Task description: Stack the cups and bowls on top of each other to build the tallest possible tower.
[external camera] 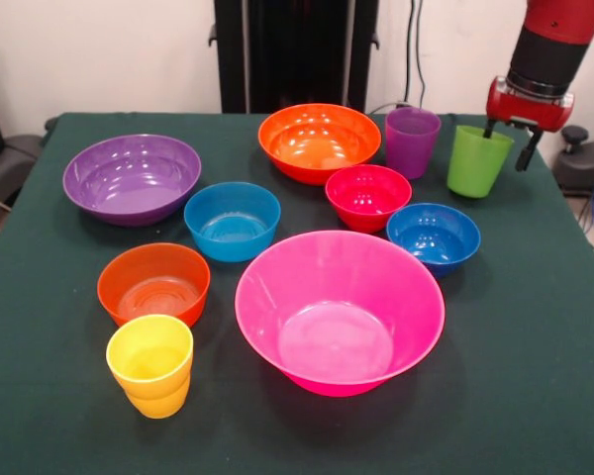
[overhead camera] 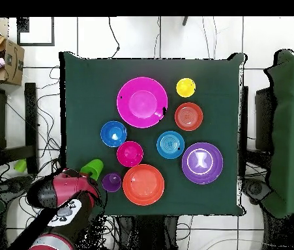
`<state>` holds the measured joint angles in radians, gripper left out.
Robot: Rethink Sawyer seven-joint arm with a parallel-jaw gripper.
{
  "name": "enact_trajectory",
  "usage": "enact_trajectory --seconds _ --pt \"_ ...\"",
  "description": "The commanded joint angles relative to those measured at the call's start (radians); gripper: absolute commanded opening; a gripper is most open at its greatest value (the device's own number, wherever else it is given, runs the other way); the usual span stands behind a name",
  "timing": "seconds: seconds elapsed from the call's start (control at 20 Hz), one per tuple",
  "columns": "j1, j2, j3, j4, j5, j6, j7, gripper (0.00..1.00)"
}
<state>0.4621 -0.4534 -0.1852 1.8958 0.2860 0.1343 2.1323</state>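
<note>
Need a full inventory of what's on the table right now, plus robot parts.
big bowls: 3; pink near front centre, purple far left, orange far centre (front view).
small bowls: 4; small orange left of the pink, light blue centre, red beside the big orange, dark blue right of the pink.
cups: 3; yellow front left, purple cup far right, lime green right of the purple cup.
table: 1; dark green cloth.
cardboard box: 1; brown, off the table at the overhead view's top left.
arm: 1; red and black, far right.
end effector: 1; at the lime green cup's rim, one finger seemingly inside, one outside.
</note>
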Motion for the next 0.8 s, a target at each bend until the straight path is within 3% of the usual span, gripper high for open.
enact_trajectory --seconds 0.05,0.8 --pt "-0.009 -0.003 0.055 -0.044 0.039 0.01 0.174 1.0" --pt "-0.044 -0.03 0.059 -0.027 0.021 0.025 0.154 1.0"
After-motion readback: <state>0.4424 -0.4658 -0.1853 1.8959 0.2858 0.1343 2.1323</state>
